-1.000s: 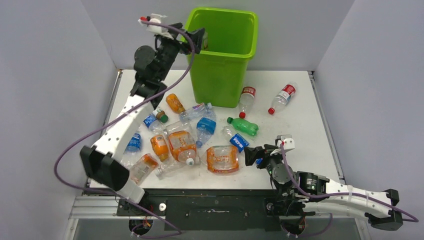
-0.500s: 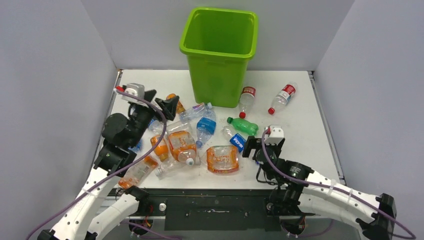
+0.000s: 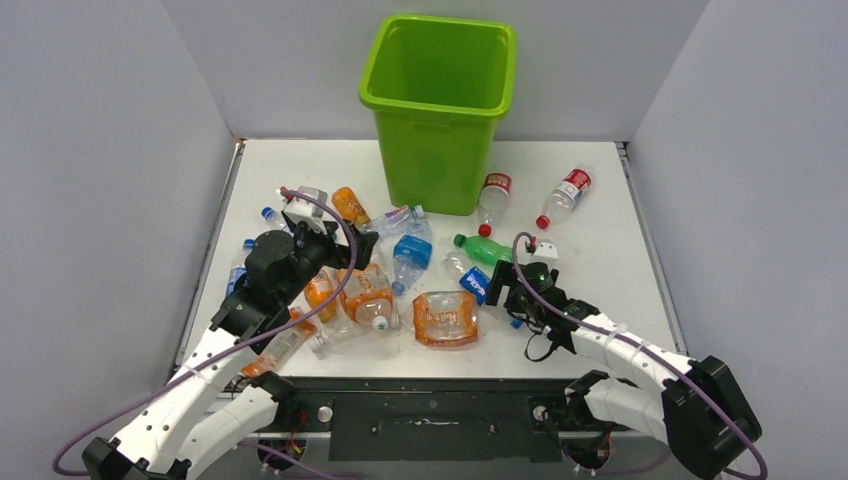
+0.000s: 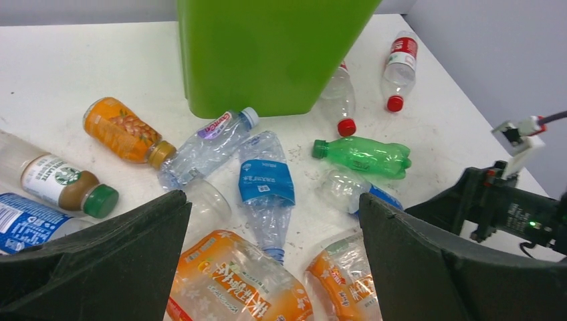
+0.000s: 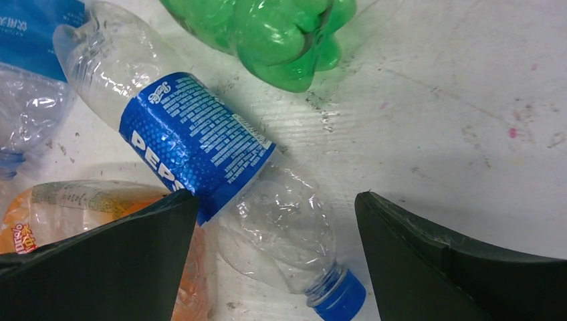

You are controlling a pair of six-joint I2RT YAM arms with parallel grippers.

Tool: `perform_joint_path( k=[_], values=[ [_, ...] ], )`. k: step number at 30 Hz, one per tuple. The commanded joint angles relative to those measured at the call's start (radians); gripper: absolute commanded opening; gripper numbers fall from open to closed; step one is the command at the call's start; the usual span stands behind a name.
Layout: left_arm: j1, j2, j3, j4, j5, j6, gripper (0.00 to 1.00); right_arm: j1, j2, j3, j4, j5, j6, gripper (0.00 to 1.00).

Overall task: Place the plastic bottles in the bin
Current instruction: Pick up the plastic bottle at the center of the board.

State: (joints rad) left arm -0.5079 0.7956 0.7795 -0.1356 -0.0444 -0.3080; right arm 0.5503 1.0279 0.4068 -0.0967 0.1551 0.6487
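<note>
From above, the bin point(image 3: 430, 160) stands at the tabletop's point(image 3: 620, 260) far side, bottles point(image 3: 365, 290) strewn before it. Left wrist: your left tool point(image 4: 274, 200) gapes empty above them. Right wrist: your right tool point(image 5: 275, 200), spread wide, straddles a blue-labelled "PEPS" bottle point(image 5: 200, 147)

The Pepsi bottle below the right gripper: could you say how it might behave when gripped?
The Pepsi bottle looks empty, so probably very light. Its crumpled clear walls will likely give under a squeeze rather than stay stiff. Lying on its side on the table, it may roll or skid if nudged.
</note>
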Motion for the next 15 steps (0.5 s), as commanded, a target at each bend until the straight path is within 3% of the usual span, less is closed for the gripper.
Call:
perform_joint_path(
  k=[1,5,12,15],
  values=[
    [-0.054,-0.039,0.008,0.025,-0.018,0.020,0.97,0.049,0.056,-0.001,0.137,-0.033,-0.042,0.90],
    [-0.086,-0.047,0.006,0.023,-0.031,0.032,0.97,0.117,0.116,0.016,0.108,0.063,-0.039,0.90],
    [-0.096,-0.044,0.009,0.016,-0.034,0.035,0.97,0.119,0.153,-0.005,0.118,0.087,-0.012,0.97],
    [-0.096,-0.042,0.010,0.014,-0.034,0.035,0.97,0.114,0.158,-0.004,0.127,0.080,-0.009,0.89]
  ],
)
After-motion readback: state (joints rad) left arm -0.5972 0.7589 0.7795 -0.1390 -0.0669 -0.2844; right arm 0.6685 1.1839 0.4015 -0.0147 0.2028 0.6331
